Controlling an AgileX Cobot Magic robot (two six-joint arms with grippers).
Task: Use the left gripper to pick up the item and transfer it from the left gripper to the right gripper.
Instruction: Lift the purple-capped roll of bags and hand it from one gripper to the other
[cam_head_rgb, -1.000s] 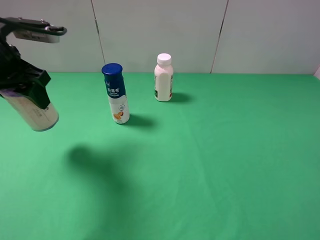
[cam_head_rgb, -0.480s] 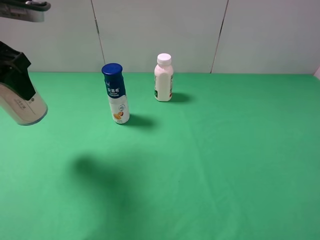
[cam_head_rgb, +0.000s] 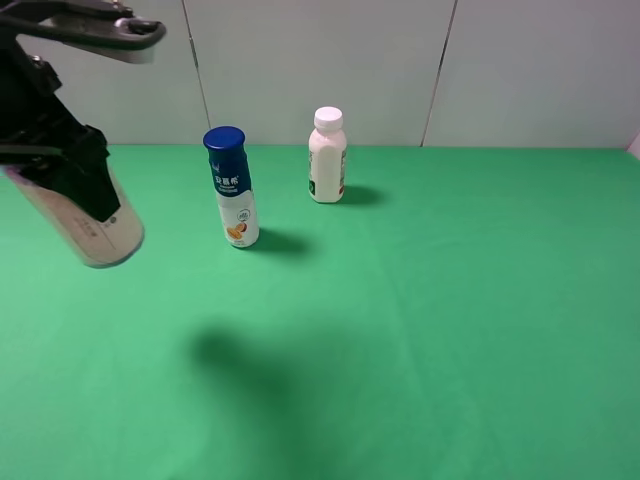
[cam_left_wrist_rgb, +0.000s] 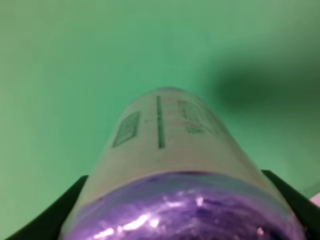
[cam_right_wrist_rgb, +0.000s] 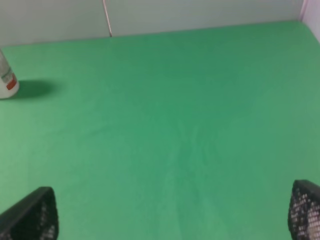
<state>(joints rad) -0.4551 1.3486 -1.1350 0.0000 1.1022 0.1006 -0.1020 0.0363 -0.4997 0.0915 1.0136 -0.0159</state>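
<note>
Far left of the high view: the left gripper (cam_head_rgb: 72, 165) was up in the air, jaws clamped on the item (cam_head_rgb: 98, 228). The cream roll was tilted, lower end pointing down and toward the table's middle. The item was clear of the green cloth (cam_head_rgb: 470, 320); its shadow (cam_head_rgb: 245, 360) lay on the cloth, apart from it and nearer the camera. In the left wrist view the crinkly purple end sat closest to the lens, with a black finger (cam_left_wrist_rgb: 47, 222) pressed against each side of the roll.

Next right: blue-capped white bottle (cam_head_rgb: 231, 187), upright on the cloth, near the item, not touching. Further right and further back: white-capped white bottle (cam_head_rgb: 327, 156), upright, close to the wall (cam_head_rgb: 320, 60), apart from the blue one.

The right gripper (cam_right_wrist_rgb: 167, 215) was out of the high view. Its wrist view showed two fingertips spread wide, nothing between them, bare cloth below.
</note>
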